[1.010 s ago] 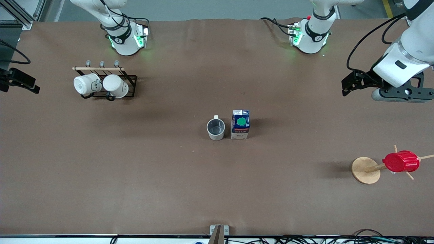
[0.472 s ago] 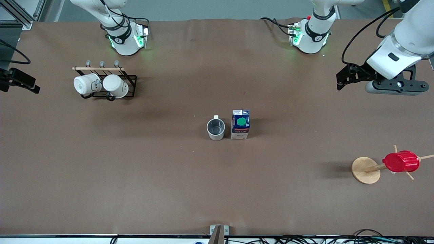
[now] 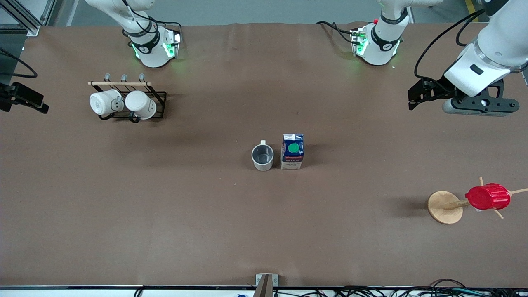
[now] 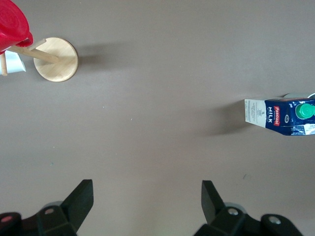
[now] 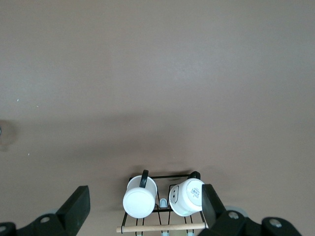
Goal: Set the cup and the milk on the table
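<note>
The pale grey cup (image 3: 262, 156) stands upright near the middle of the brown table (image 3: 206, 231), its handle toward the robots' bases. The blue and white milk (image 3: 292, 151) carton with a green cap stands right beside it, toward the left arm's end; the left wrist view shows the milk (image 4: 280, 114) too. My left gripper (image 3: 412, 100) hangs open and empty over the left arm's end of the table, its fingers (image 4: 81, 201) wide apart above bare tabletop. My right gripper (image 3: 41, 105) waits open and empty over the right arm's end, near the mug rack.
A black wire rack (image 3: 159, 108) with two white mugs (image 3: 105, 102) stands toward the right arm's end; the right wrist view shows these mugs (image 5: 140, 199) too. A red ribbed cup (image 3: 487, 196) hangs on a wooden peg stand (image 3: 443, 207) toward the left arm's end.
The left arm has pulled back a little toward the robots' bases, away from the peg stand. Cup, milk and right arm have not moved.
</note>
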`<state>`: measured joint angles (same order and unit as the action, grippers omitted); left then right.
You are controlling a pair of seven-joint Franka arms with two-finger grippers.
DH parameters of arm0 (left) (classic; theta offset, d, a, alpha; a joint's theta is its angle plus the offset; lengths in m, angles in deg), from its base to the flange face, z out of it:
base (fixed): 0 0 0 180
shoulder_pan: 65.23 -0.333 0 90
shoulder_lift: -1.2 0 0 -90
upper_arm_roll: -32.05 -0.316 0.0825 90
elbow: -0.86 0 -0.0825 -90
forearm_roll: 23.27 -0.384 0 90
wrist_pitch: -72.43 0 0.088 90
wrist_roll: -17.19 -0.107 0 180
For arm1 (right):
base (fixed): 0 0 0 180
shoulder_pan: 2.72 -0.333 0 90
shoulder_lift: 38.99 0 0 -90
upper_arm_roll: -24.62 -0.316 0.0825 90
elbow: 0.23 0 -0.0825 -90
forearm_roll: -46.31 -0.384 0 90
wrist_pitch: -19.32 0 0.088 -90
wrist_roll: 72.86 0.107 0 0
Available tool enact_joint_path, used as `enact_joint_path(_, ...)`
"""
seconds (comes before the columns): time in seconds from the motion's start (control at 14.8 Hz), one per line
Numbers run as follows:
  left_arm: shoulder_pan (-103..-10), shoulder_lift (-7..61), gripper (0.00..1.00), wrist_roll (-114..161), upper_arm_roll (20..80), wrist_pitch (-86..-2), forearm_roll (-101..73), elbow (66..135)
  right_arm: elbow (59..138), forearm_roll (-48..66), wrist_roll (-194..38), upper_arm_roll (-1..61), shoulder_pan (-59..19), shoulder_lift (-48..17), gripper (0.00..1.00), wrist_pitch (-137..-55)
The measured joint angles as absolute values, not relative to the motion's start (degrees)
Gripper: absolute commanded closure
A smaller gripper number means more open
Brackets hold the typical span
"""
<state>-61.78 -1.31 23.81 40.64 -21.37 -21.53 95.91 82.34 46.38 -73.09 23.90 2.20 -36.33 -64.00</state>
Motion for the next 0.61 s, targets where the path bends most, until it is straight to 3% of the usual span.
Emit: enact_joint_path(0.61,-61.8,-1.3,0.03,23.8,38.7,-22.2,-21.5,96.0,82.3,46.4,-73.1,23.9,2.2,-36.3,0.0,-64.0)
